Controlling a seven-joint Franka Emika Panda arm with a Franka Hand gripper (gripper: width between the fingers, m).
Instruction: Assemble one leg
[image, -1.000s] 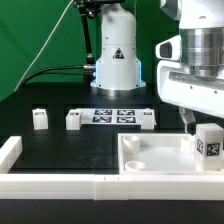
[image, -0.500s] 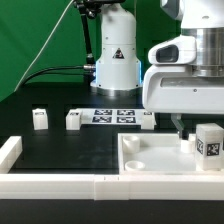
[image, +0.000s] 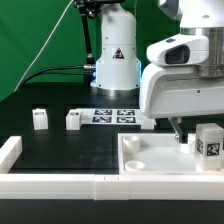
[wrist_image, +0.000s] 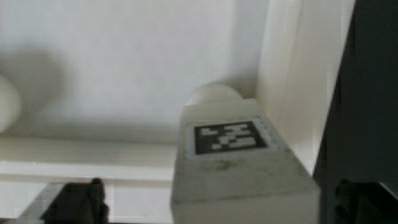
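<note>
One leg (image: 208, 141) stands upright in the panel (image: 150, 160) at the worktop's near right corner. Claw (image: 183, 136) open, fingers (wrist_image: 75, 200) apart, touching nothing. Centre both fingers about the leg before closing.

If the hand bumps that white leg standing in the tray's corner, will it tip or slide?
The leg looks like a rigid, light plastic block, taller than wide, so a high nudge might tip it. The corner socket it stands in should keep it from sliding. The tray wall beside it probably limits travel that way.
</note>
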